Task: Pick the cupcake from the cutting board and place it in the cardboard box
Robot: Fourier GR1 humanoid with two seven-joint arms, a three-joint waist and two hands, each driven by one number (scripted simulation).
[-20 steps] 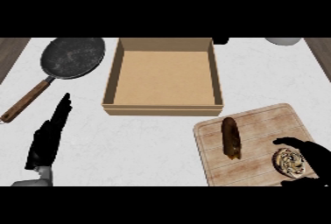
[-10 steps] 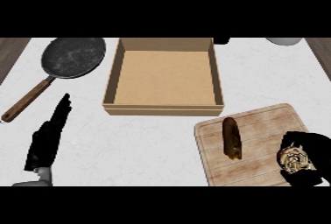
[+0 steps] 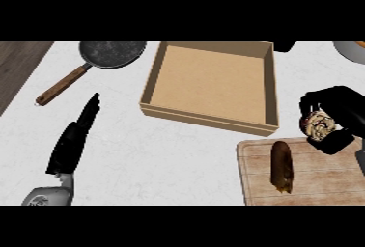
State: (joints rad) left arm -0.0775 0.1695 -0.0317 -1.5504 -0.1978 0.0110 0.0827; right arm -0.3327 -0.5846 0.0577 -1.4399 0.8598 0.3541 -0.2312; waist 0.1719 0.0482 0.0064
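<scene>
Our right hand (image 3: pixel 333 112) curls round the cupcake (image 3: pixel 317 124), seemingly half hiding it. The cardboard box (image 3: pixel 211 85) lies just to its left. Our left hand (image 3: pixel 73 140) rests open.

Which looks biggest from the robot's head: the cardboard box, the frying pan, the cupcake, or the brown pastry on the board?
1. cardboard box, largest.
2. frying pan, handle included.
3. brown pastry.
4. cupcake, smallest, though the right hand curled round it hides part of it and holds it nearer the camera.

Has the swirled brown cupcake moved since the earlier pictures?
Yes. The swirled brown cupcake, held in the right hand, left the wooden cutting board, toward the cardboard box.
</scene>
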